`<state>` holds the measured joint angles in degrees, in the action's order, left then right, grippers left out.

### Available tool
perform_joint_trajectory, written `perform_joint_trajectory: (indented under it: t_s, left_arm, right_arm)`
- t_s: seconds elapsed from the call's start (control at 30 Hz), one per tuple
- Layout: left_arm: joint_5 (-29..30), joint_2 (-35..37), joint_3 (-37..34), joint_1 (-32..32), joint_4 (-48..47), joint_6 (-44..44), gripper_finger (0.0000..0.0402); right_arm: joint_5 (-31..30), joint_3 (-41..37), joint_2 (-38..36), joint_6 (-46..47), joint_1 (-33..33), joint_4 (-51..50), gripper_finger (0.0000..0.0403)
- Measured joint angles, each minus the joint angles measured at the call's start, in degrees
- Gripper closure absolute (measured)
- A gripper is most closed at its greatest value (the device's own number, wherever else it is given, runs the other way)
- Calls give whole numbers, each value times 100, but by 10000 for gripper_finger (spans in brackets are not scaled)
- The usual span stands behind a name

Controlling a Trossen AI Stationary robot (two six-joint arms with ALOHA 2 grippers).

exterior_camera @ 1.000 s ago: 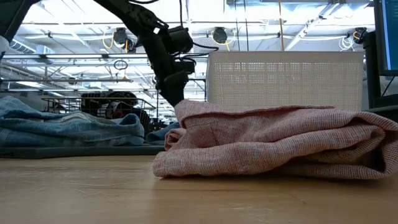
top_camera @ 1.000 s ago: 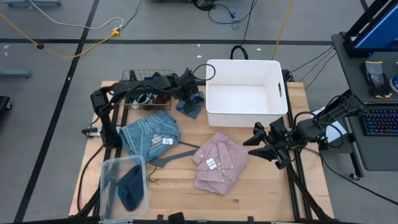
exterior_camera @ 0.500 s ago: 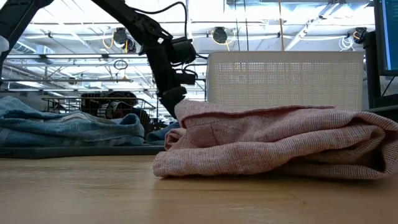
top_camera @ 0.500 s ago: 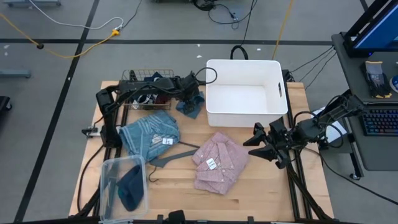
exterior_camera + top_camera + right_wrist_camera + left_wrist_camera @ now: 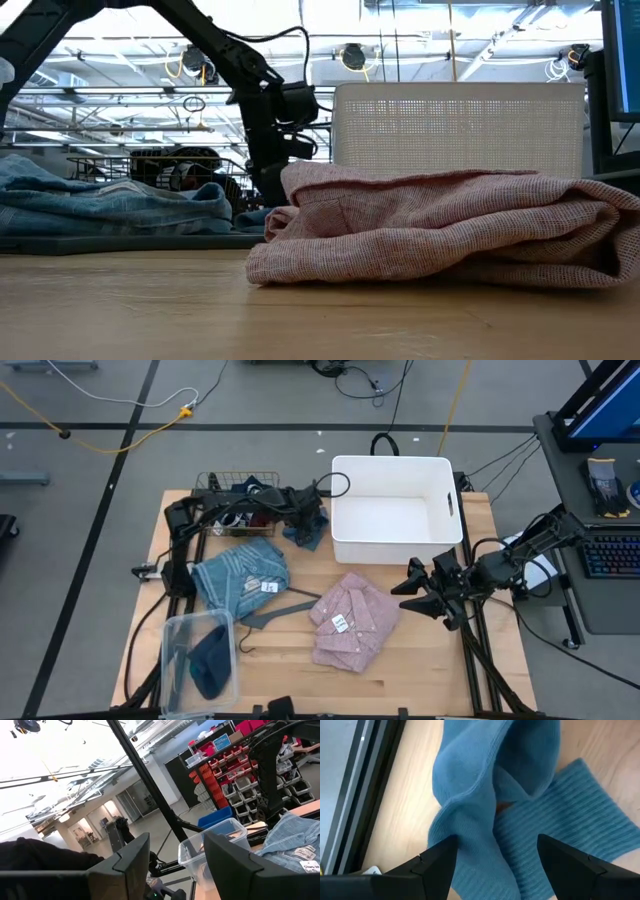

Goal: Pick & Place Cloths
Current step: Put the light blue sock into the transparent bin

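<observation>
A teal ribbed cloth lies crumpled on the table just left of the white bin. My left gripper is open and points down over it. In the left wrist view its fingers stand on either side of a raised fold of the cloth. The pink checked shirt lies folded near the table's middle, and the light blue denim garment lies to its left. A navy cloth sits in a clear tub. My right gripper waits open at the table's right side. My left gripper comes at the teal cloth from above, its open fingers astride the raised fold. The cloth lies on the table. Whether the fingertips touch it, I cannot tell.
A wire basket with dark cloths stands at the far left. A grey hanger lies between the denim and the pink shirt. The clear tub sits at the near left corner. The white bin's wall stands close beside my left gripper.
My left gripper has moved down toward the teal cloth and a little toward the white bin, staying open. The cloths have kept still.
</observation>
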<state>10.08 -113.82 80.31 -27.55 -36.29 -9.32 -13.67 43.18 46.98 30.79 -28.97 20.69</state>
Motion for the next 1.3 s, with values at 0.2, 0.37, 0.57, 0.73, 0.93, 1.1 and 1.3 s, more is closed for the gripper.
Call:
perform_joint_trajectory:
  t_s: [0.2, 0.37, 0.57, 0.73, 0.93, 1.1, 1.3]
  left_arm:
    - [53, -9, 0, 5, -20, 46, 152]
    - [53, -9, 0, 5, -21, 190, 238]
    - [6, -10, 0, 5, -21, 579, 367]
    - [-128, 22, 0, 11, -43, 942, 389]
    - [-76, 534, -2, 113, -184, 1180, 397]
    - [296, 1314, -2, 239, -138, 1339, 399]
    - [814, 2553, -2, 442, -111, 1638, 400]
  right_arm:
    - [0, 0, 0, 2, 0, 0, 220]
    - [0, 0, 0, 4, 0, 2, 220]
    - [0, 0, 0, 5, 0, 0, 220]
    - [0, 0, 0, 124, 0, 0, 220]
    - [0, 0, 2, 155, -2, 0, 220]
    - [0, 0, 2, 154, -1, 2, 220]
    - [17, 0, 2, 150, -2, -2, 220]
